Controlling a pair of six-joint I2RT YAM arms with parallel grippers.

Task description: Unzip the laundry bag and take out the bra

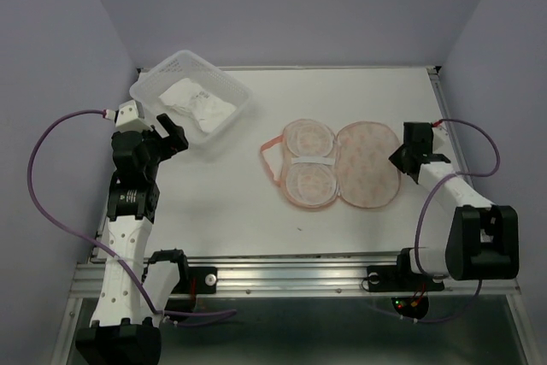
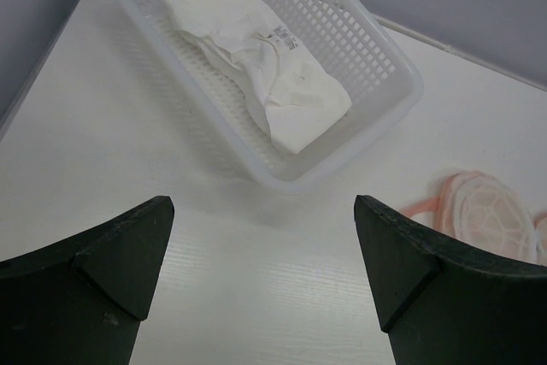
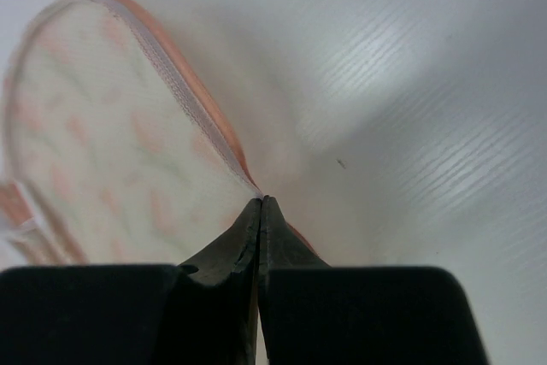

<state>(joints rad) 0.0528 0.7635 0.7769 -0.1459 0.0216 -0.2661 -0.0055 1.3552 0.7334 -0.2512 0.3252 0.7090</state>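
- The laundry bag (image 1: 367, 164) lies flat and fully opened on the tabletop (image 1: 214, 211), right of the middle and nearer the right edge. Its two halves are spread side by side like a book, so the zipper work looks done.
- The half toward the centre shows two round lattice cups (image 1: 308, 138) with a white band across them. They read as the pouch's own lining, not a garment. The thin pink loop (image 1: 269, 164) trails off toward the middle of the tabletop.
- The bra (image 2: 256, 57) is out of the bag. It sits as a crumpled white bundle inside the perforated plastic basket (image 2: 402, 74) at the far left corner, well apart from the bag.
- The left claw (image 2: 261, 207) is spread wide and holds nothing. It hangs over bare tabletop just on the near side of the basket, by the left edge.
- The right claw (image 3: 261, 204) has its tips pressed tight together, right at the zipper rim of the bag's outer half, by the right edge. I cannot tell whether a sliver of that rim is nipped between them.
- On progress, both parts of the job look finished: the bag is unzipped and the bra is removed. At most, the right claw has to fold the outer half over toward the cups and let go of the rim, and both arms pull clear.
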